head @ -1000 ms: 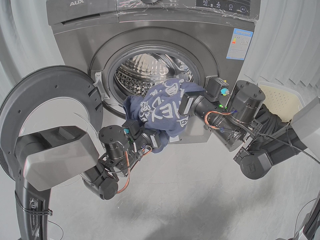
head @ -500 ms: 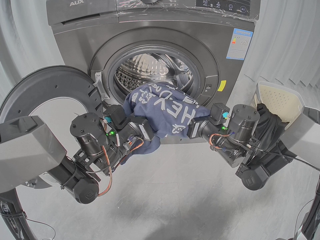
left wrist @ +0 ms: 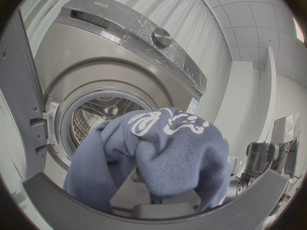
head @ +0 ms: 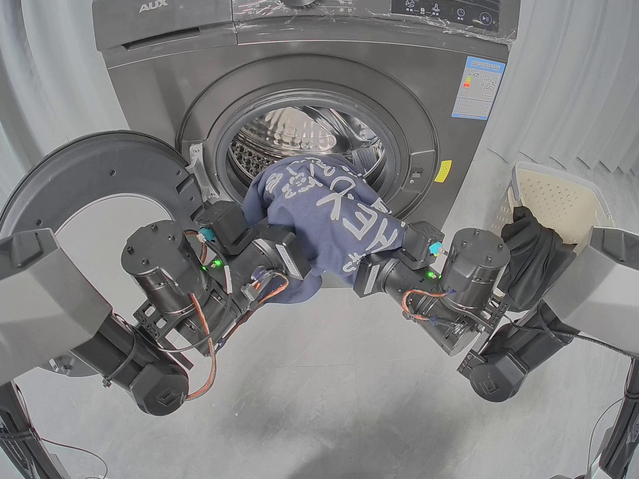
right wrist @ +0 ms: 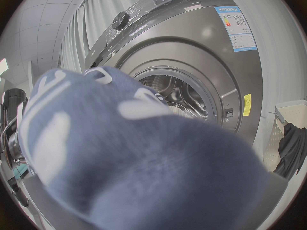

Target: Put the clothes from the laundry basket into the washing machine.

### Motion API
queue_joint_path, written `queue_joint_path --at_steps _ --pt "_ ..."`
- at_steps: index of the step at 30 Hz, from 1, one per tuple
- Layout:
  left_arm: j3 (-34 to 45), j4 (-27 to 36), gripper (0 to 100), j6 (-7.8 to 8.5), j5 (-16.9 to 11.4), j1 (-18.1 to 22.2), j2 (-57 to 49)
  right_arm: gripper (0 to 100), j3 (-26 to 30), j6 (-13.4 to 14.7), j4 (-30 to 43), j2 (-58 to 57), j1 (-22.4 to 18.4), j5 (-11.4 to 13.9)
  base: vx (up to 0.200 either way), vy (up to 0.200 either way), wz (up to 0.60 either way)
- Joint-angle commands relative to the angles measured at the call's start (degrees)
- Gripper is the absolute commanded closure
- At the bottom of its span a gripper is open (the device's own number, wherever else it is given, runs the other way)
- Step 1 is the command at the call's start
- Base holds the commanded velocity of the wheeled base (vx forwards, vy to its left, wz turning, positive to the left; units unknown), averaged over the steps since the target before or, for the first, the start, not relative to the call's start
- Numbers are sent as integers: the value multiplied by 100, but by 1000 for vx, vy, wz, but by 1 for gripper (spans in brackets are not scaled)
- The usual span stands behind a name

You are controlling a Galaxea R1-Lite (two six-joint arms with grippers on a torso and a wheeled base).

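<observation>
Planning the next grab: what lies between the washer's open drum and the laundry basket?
Head view: from the drum, the washer's grey front panel with its yellow sticker, then a bare strip of floor up to the laundry basket.

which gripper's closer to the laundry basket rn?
Right. The right gripper is under the end of the blue garment nearer the laundry basket; the left gripper is under its far end, by the washer door.

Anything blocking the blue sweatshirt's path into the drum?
Nothing visible. The door is swung wide to the left, the drum mouth is unobstructed, and the blue sweatshirt is right at its lower rim.
</observation>
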Motion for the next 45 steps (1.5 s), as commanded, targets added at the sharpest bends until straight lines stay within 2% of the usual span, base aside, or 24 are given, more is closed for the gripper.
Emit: queue_joint_path --at_steps 1,5,8,10,11,14,15,18,22,23,24,28,32,35,38,41,45 --pt "181 1 100 -76 4 -8 -296 0 506 -16 -11 -196 69 69 0 0 0" --pt "533 1 100 -68 -31 1 -656 0 1033 -78 -116 -451 104 289 0 0 0" --pt "1130 10 100 -59 -57 1 -1113 0 1772 -263 -292 -1101 166 544 0 0 0" --pt "1289 10 100 -59 -66 1 -1201 0 1991 -271 -301 -1339 236 641 0 0 0" --pt "1482 19 100 -41 -119 36 -1280 0 2352 -254 -283 -1725 368 737 0 0 0" --pt "1596 10 100 108 -145 97 -1280 0 2906 -219 -310 -2130 482 755 0 0 0" --pt "1667 27 100 214 -154 106 -1289 0 3196 -183 -301 -2349 491 764 0 0 0" --pt "1781 54 100 504 -136 133 -1263 0 3442 -60 -204 -2534 412 808 0 0 0" --pt "1781 54 100 504 -136 133 -1263 0 3442 -60 -204 -2534 412 808 0 0 0" --pt "2009 45 100 1541 -93 229 -1157 0 3556 -52 -204 -2525 377 781 0 0 0" --pt "2062 36 100 1593 -93 220 -1131 0 3574 -43 -195 -2507 350 755 0 0 0" --pt "2141 36 100 1620 -84 203 -1087 0 3732 -69 -213 -2428 34 729 0 0 0" --pt "2212 36 100 1646 -66 229 -1043 0 3749 -60 -310 -2147 -116 720 0 0 0" --pt "2335 27 100 1708 145 203 -990 0 3741 -60 -310 -2059 -230 702 0 0 0" --pt "2352 27 100 1760 285 168 -920 0 3688 -60 -318 -1910 -327 562 0 0 0" --pt "2308 19 100 1769 250 168 -841 0 3670 -52 -318 -1778 -388 386 0 0 0" --pt "2273 19 100 1752 241 106 -788 0 3670 -60 -318 -1796 -388 368 0 0 0"
